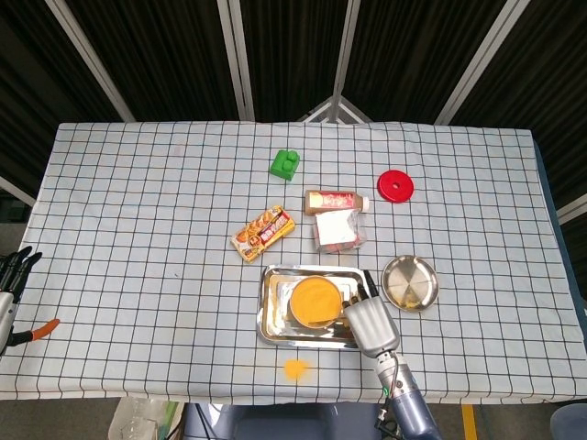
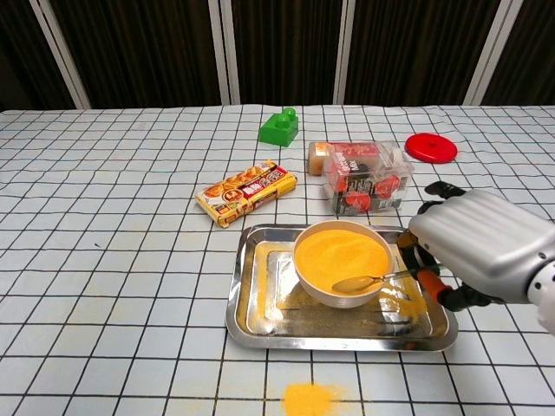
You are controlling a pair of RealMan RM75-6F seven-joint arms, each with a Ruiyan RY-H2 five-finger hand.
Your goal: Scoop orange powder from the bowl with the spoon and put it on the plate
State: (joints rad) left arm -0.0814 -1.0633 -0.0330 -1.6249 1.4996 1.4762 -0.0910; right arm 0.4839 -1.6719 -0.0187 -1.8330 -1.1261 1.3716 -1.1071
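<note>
A white bowl (image 2: 305,276) heaped with orange powder (image 2: 341,251) stands in a steel tray (image 2: 260,322) near the table's front edge. My right hand (image 2: 481,243) sits just right of the bowl and grips a metal spoon (image 2: 364,281) by its thin handle. The spoon's head lies low at the near side of the bowl, by the rim. In the head view the same hand (image 1: 369,322) covers the tray's right end beside the bowl (image 1: 315,301). The round steel plate (image 1: 410,282) lies right of the tray. My left hand (image 1: 13,272) rests at the far left table edge, holding nothing.
A spill of orange powder (image 2: 310,399) lies on the cloth in front of the tray. Behind the tray are a snack packet (image 2: 246,192), a clear box of small packs (image 2: 368,178), a green block (image 2: 279,126) and a red lid (image 2: 431,146). The orange thing at the far left is my left hand's thumb.
</note>
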